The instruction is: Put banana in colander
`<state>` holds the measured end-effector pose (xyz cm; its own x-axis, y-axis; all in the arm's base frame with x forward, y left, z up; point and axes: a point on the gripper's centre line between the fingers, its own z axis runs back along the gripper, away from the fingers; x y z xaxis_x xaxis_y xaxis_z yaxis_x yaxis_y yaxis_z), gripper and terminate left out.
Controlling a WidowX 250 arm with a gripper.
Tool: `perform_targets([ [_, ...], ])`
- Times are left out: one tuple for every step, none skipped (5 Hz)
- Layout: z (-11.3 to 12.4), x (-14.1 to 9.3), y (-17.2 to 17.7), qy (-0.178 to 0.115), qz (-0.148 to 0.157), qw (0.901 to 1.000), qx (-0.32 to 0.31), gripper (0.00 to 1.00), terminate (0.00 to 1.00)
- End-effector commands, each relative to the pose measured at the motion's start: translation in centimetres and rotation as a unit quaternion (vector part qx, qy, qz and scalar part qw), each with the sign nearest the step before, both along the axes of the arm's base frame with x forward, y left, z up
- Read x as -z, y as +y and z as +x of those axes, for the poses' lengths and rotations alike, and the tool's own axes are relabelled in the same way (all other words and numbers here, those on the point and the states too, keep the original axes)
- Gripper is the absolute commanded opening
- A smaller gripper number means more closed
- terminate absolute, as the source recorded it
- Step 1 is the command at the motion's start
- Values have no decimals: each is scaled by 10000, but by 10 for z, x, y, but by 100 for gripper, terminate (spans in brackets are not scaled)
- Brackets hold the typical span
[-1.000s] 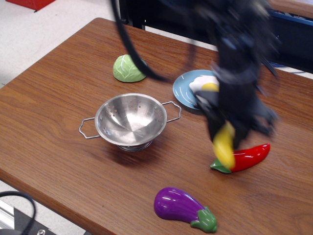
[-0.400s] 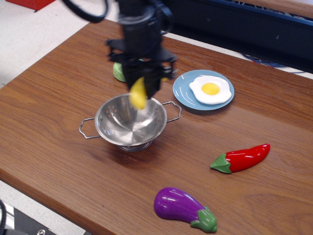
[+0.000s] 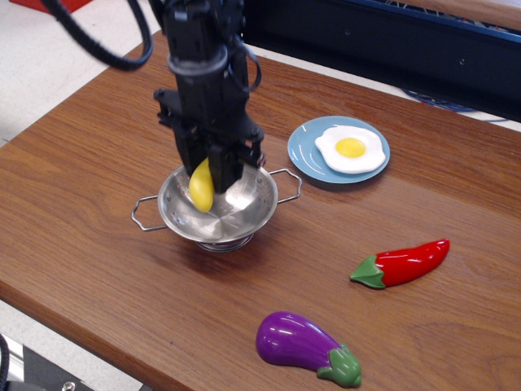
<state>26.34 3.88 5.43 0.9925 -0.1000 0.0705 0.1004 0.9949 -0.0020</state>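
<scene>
So in about a second the arm has swung the banana (image 3: pixel 201 186) all the way over from near the chili pepper (image 3: pixel 402 263) on the right, and now it hangs down inside the colander (image 3: pixel 216 204). A moment ago it was still above the rim; now its lower end is well inside the bowl, close to the bottom, though I can't tell if it's actually touching the metal. The pincer (image 3: pixel 208 175) is closed around the banana's upper end, so it hasn't let go yet. My read: the carry is basically done and all that's left is opening up and backing out.

Besides the banana hanging into it, the colander looks empty. The blue plate (image 3: pixel 303 152) just beside it has the fried egg (image 3: pixel 350 149) on it. The eggplant (image 3: pixel 300 341) and pepper lie loose on the surface (image 3: pixel 98 147), same spots as before.
</scene>
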Motion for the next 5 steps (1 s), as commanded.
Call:
perform_targets([
  [8,-22,-5,-298,25,9993,-229,100,0],
  [12,-37,-12,-284,-92,9990,-326,100,0],
  [20,-58,-21,-277,-237,9983,-448,100,0],
  [20,-58,-21,-277,-237,9983,-448,100,0],
  [20,-58,-21,-277,-237,9983,-448,100,100],
])
